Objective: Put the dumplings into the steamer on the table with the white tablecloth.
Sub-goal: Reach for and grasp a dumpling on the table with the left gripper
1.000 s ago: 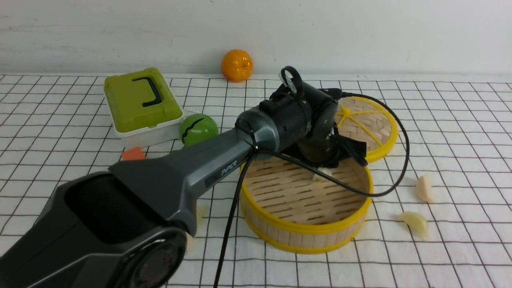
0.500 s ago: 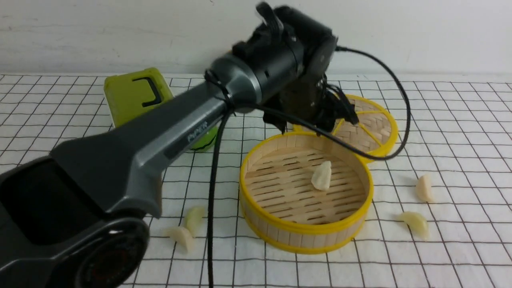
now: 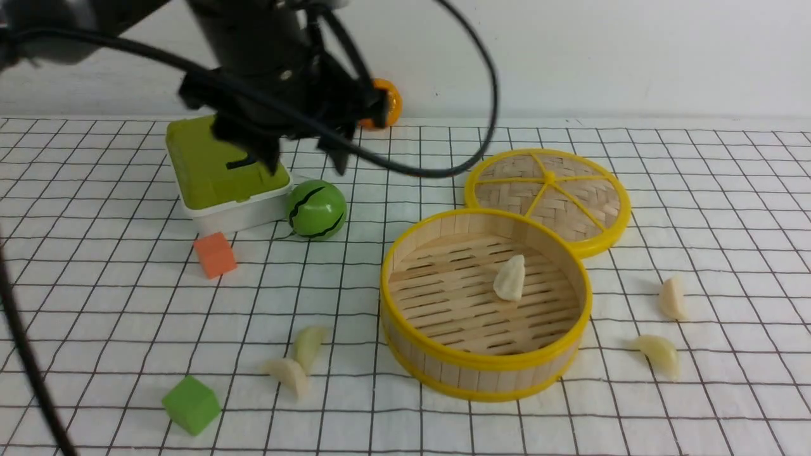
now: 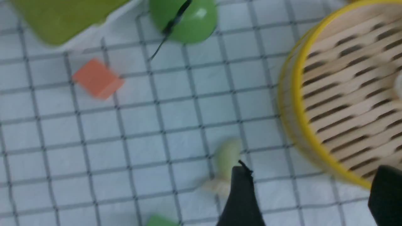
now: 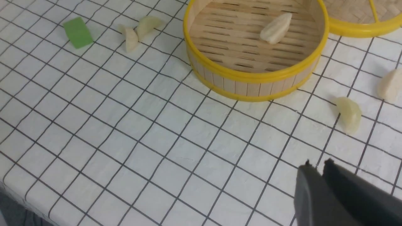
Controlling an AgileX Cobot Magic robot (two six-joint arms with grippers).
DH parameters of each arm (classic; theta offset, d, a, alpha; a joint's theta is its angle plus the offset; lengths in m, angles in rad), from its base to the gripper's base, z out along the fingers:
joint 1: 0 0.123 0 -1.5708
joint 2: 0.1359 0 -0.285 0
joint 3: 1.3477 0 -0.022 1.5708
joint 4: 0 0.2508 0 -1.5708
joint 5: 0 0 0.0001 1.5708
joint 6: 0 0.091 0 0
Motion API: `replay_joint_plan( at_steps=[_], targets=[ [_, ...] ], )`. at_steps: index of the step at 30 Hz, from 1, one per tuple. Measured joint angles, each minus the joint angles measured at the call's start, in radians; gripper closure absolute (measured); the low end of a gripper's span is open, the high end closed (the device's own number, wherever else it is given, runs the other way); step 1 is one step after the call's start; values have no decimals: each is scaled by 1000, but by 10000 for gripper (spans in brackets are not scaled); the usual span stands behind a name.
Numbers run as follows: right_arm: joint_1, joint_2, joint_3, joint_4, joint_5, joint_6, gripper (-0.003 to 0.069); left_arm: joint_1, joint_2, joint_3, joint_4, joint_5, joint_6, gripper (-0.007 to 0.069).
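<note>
Jaws of the left gripper (image 3: 304, 158) stood wide apart with nothing between them. It hung above the left part of the tabletop (image 3: 127, 304), on the near side of the lidded green box (image 3: 215, 164) and the toy watermelon (image 3: 315, 209). From there the nearest loose dumplings lay toward the near edge, just left of the steamer (image 3: 485, 367). The pale green dumpling (image 3: 308, 345) had its long axis running roughly far to near. The cream dumpling (image 3: 288, 375) lay slantwise at its near end, touching it or nearly so. One dumpling (image 3: 510, 278) already rested on the steamer's slatted floor.

The right gripper (image 5: 317, 163) had its jaws all but together, holding nothing. Its wrist view showed a yellowish dumpling (image 5: 349, 114) ahead of it and another dumpling (image 5: 389, 84) beyond, both right of the steamer.

By my reading the left arm was nearer the left pair and the right arm nearer the right pair. The left gripper would need to come toward the near edge and close across the green dumpling's short width.
</note>
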Motion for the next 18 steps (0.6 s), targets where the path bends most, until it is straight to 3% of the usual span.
replay_joint_plan(
  at_steps=[4, 8, 18],
  targets=[
    [0, 0, 0, 0, -16, 0, 599, 44, -131, 319, -48, -116, 0, 122],
    [0, 0, 0, 0, -29, 0, 594, 45, -170, 512, -95, -272, -11, 121],
    [0, 0, 0, 0, -38, 0, 587, 45, -12, 537, -113, -501, 42, 121]
  ],
)
